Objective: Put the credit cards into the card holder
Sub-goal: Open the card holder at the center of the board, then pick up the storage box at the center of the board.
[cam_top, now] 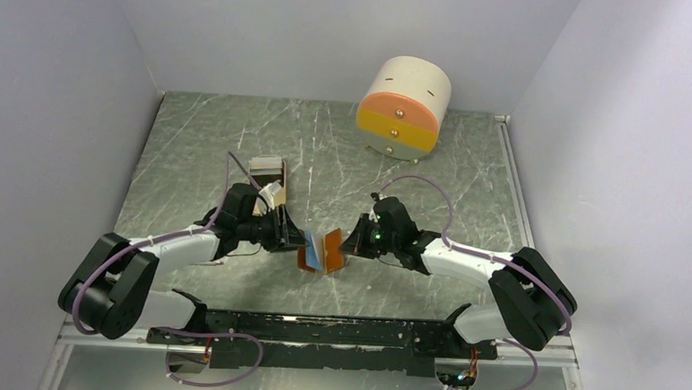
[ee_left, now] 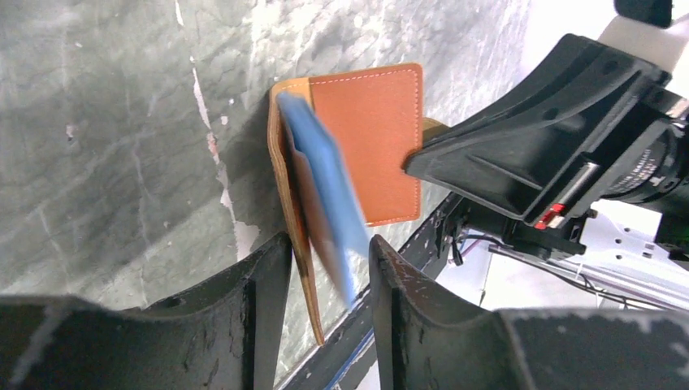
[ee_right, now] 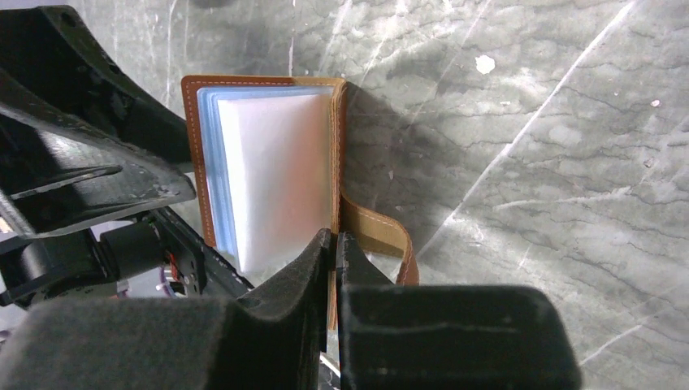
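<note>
The right gripper (ee_right: 335, 250) is pressed together on one cover of the open card holder (ee_left: 370, 146). The left gripper (ee_left: 329, 242) is spread around the other cover and the bluish pocket sleeves inside. The holder sits well in front of the round drawer box (cam_top: 402, 107).

The card holder (cam_top: 332, 251), tan-brown leather with pale stitching, stood open like a book, upright at the near middle of the desk (cam_top: 414, 190). Bluish pocket sleeves, blurred, leaned tilted against one cover. Clear pockets (ee_right: 272, 175) fanned inside, and the strap tab (ee_right: 382, 231) curled loose off the other cover.
</note>
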You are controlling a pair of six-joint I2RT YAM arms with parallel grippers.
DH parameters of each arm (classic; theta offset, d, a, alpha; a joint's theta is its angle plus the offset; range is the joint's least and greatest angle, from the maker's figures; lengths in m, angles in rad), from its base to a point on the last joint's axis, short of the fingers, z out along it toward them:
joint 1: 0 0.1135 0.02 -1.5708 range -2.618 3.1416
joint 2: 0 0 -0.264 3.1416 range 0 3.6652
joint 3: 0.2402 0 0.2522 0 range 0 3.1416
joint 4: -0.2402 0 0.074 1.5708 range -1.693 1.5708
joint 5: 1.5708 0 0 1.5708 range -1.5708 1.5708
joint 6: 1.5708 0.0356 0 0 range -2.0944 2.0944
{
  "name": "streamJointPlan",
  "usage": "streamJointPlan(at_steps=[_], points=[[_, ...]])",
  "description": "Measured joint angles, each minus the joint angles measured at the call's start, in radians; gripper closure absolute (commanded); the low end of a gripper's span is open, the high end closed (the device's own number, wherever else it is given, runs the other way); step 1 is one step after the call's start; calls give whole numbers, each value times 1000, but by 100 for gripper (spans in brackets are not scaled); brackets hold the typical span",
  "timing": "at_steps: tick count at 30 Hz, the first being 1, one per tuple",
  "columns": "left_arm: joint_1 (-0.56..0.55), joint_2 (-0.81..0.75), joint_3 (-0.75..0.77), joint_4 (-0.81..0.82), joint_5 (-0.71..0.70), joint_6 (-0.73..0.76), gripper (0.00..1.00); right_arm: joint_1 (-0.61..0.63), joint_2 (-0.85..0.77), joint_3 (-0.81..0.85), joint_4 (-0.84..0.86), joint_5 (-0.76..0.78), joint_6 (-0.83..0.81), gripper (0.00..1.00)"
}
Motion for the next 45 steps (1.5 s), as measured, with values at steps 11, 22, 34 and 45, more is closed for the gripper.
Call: streamJointPlan(at_steps=[11,22,34,45], points=[[0,-48,-6,19,2,-19,56,0,-9,0,-26,13,-11,93],[0,-5,-23,65,13,-29,62,0,-9,0,-26,11,-11,93],[0,26,-37,108,23,-34,91,0,-7,0,-24,9,-11,82],[-1,-35,2,-53,-20,23,91,4,12,61,-105,26,-53,60]])
